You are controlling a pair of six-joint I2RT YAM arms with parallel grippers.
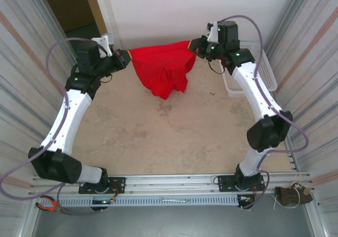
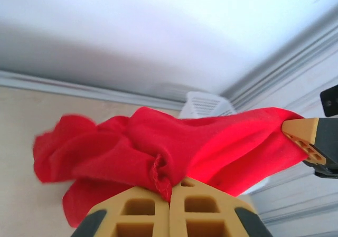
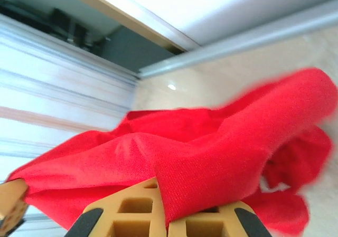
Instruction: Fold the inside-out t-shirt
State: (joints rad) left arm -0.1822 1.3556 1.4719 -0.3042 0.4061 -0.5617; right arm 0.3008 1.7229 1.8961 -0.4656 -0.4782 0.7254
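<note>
Left gripper (image 2: 169, 195): tan ribbed fingers clenched, pinching a stitched hem of the bright red cotton t-shirt (image 2: 158, 152). The bite is narrow, with only a small fold of seam between the pads.

Right gripper (image 3: 163, 197): fingers likewise clenched on the shirt, with cloth draped over one fingertip. This hold looks deeper.

Overhead, the left gripper (image 1: 124, 57) and right gripper (image 1: 194, 45) hold the shirt (image 1: 161, 68) strung between them along the far edge of the beige table (image 1: 158, 136). The top edge is taut. The rest hangs in a bunched mass towards the table, and whether its lowest point touches cannot be told. A white mesh plastic basket (image 1: 264, 73) sits at the far right corner, just beside the right arm.

Risks, as judged:
- The thin left pinch may slip off the hem if the arms spread further.
- The body is crumpled rather than flat, so laying it down as it hangs would trap creases and skew any fold.
- Cloth swinging right could snag the basket.
</note>
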